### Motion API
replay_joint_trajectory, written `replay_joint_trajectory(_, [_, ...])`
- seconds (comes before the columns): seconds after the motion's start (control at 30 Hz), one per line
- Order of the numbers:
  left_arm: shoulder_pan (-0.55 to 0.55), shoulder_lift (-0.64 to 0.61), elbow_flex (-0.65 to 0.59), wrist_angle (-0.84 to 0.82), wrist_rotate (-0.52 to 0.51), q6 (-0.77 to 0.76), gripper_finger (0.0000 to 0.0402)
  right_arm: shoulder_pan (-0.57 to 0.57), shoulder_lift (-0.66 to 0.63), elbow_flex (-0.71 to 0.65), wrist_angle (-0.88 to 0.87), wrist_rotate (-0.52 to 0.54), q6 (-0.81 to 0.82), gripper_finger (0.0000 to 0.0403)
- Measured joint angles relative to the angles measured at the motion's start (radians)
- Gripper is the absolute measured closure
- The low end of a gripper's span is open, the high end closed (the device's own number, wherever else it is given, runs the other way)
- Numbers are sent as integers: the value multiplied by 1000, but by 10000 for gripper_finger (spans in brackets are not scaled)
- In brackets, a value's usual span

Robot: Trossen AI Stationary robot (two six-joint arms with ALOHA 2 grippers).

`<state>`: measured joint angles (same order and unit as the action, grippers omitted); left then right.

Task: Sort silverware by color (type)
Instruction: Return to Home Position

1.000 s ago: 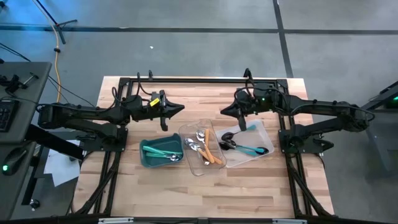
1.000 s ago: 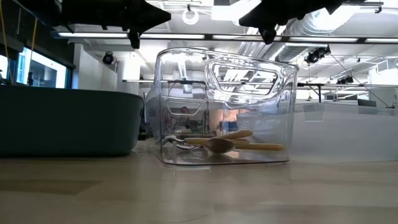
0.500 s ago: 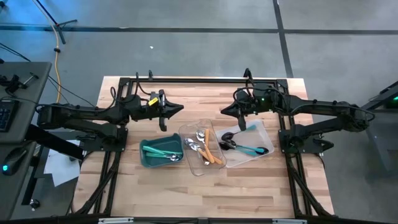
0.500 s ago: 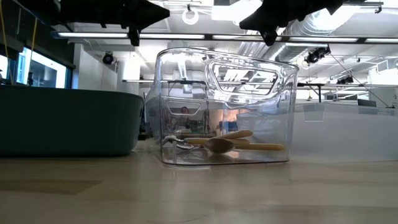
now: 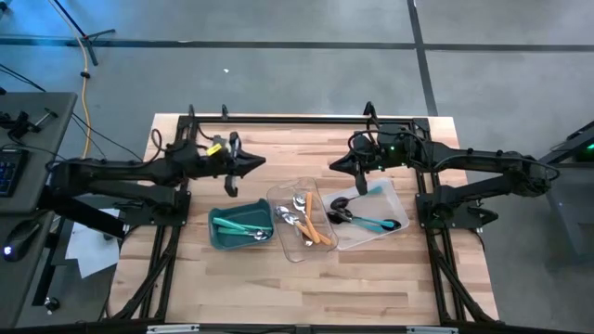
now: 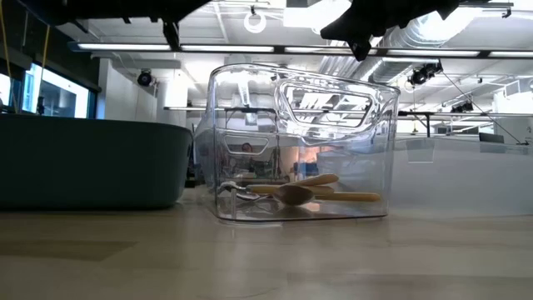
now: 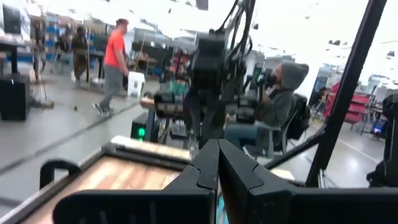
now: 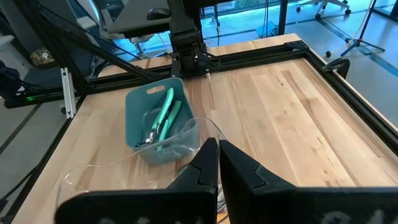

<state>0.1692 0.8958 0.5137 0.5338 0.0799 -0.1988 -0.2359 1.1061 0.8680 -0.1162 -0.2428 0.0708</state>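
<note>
The silverware [image 5: 306, 223] looks light, stiff and slick, best pinched across a slim handle; it lies sorted in the teal bin [image 5: 213, 228] and two clear trays [image 5: 394, 202]. The left hand [image 5: 260, 160] and right hand [image 5: 333, 166] hang empty above the far side of the tabletop [image 5: 371, 288], fingers pressed together, arms reaching inward.

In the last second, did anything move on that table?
The left hand drew back a little toward its own side of the table, shut and empty. The right hand stayed put, also shut, and the silverware did not shift.
</note>
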Motion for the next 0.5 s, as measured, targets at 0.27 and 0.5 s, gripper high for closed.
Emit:
replay_joint_trajectory(0.27, [0,-141,0,-51,-3,20,402,0,0,0,1,1,0,403])
replay_joint_trajectory(0.5, [1,-287,0,-217,-6,36,401,0,0,0,1,2,25,403])
